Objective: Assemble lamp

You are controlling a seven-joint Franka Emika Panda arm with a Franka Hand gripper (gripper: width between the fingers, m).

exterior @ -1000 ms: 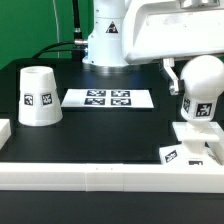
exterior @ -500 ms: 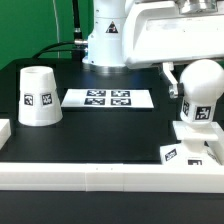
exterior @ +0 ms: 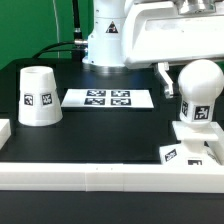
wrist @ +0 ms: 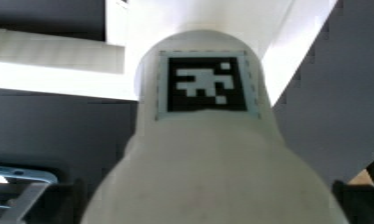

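The white bulb (exterior: 200,82) stands neck down at the exterior view's right, its tagged neck resting on or just over the squat base (exterior: 190,133). My gripper (exterior: 198,88) is opening around the bulb, with one finger (exterior: 169,78) showing beside the ball. In the wrist view the bulb's tagged neck (wrist: 205,140) runs up the middle of the picture, with the fingers showing at both lower corners. The cup-like shade (exterior: 38,97) stands wide end down on the black table at the exterior view's left, far from the gripper.
The marker board (exterior: 108,99) lies flat between the shade and the bulb. A long white rail (exterior: 100,176) runs along the table's front edge, with a white block (exterior: 4,134) at its left end. The robot's white pedestal (exterior: 108,40) stands behind.
The bulb has hardly moved and still stands over the base. The shade has not moved.
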